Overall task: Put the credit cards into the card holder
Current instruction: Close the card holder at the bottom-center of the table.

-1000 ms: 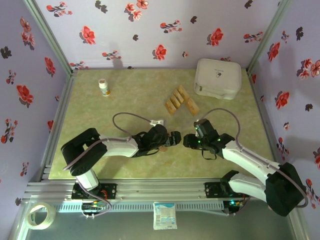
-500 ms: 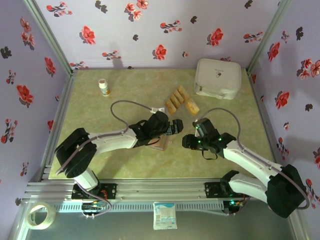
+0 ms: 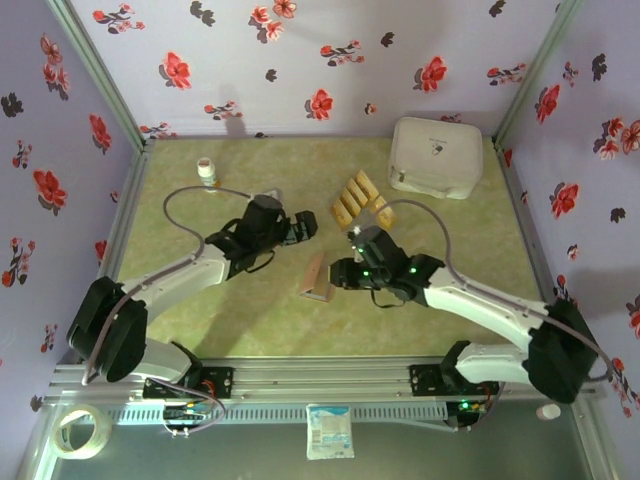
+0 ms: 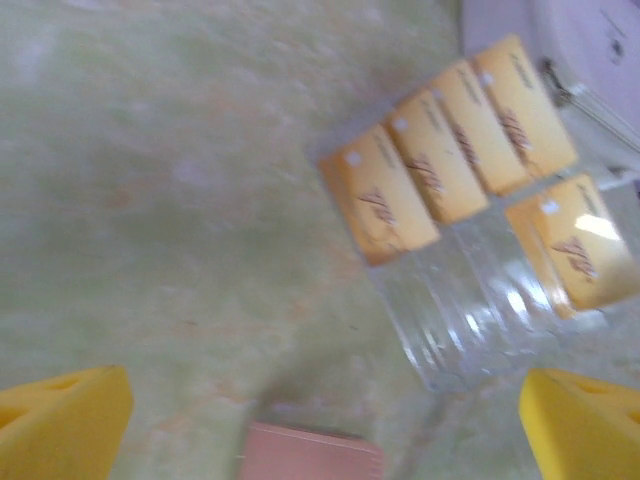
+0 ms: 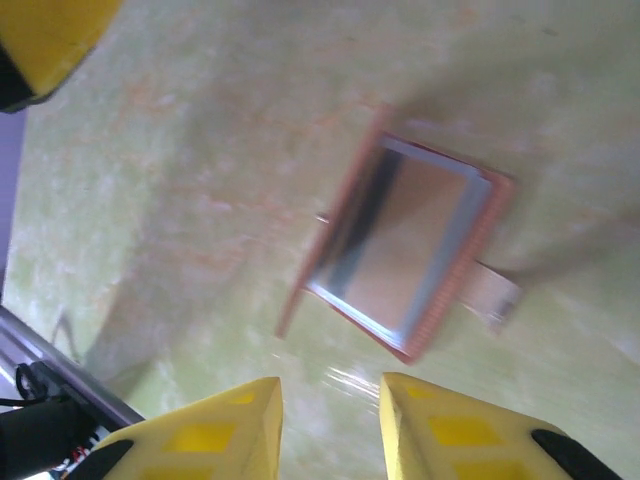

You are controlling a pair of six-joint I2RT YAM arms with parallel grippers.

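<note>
Credit cards [image 3: 352, 200] are laid in a slanted row on the green table [image 3: 200, 310], with one more card just beside the row at its 4 o'clock. The big white box [image 3: 435, 157] is seen at 2 o'clock from them. The card holder [image 3: 315, 278] is placed well apart from the cards, at 7 o'clock from them, and is opened so that its greyish inside is shown.

The right gripper [image 3: 338, 272] is held just beside the holder, at its 3 o'clock. In the right wrist view the holder [image 5: 400, 250] is found at 12 o'clock from the right gripper [image 5: 330, 425], clear of the yellow fingertips [image 5: 215, 435]. The jaws are set narrow, with a small gap, and nothing is gripped. A tan strip [image 5: 495, 290] is seen jutting from the holder's 4 o'clock corner.

The left gripper [image 3: 300, 228] is held at 11 o'clock from the holder, apart from it. In the left wrist view its jaws are spread wide and empty. The cards [image 4: 450, 150] are seen at 1 o'clock from the left gripper [image 4: 320, 425], and an edge of the holder [image 4: 312, 457] is seen between the fingertips.
</note>
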